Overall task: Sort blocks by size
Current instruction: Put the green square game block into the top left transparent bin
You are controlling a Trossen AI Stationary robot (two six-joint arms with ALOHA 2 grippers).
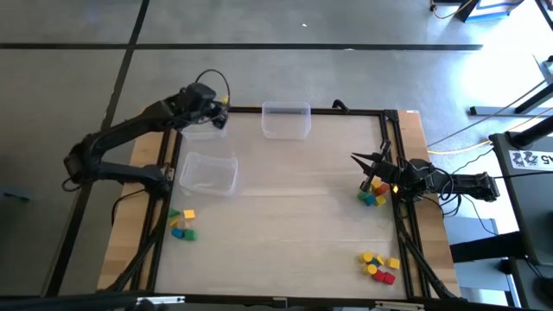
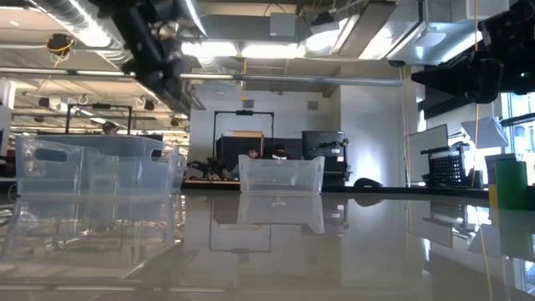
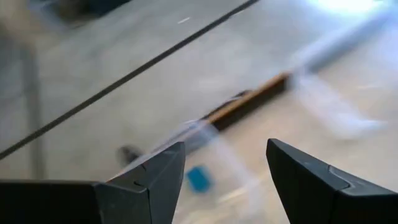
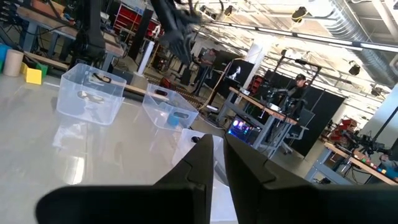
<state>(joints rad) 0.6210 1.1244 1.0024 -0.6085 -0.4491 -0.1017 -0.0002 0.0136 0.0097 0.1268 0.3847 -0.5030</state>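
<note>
Heaped blocks (image 1: 374, 194) beside the right gripper (image 1: 356, 158), at the surface (image 1: 294, 216) edge well right of the middle bin (image 1: 207, 173); another cluster (image 1: 379, 266) nearer the front, a third cluster (image 1: 181, 224) just in front of that bin. One blue block (image 3: 199, 179) inside the corner bin (image 1: 206, 128), behind the middle bin, likely dropped there as a size class. Left gripper (image 3: 225, 180) hovering above it, fingers spread wide, holding nothing. Right fingers pressed together, empty. Far bin (image 1: 286, 119) toward the back edge.
</note>
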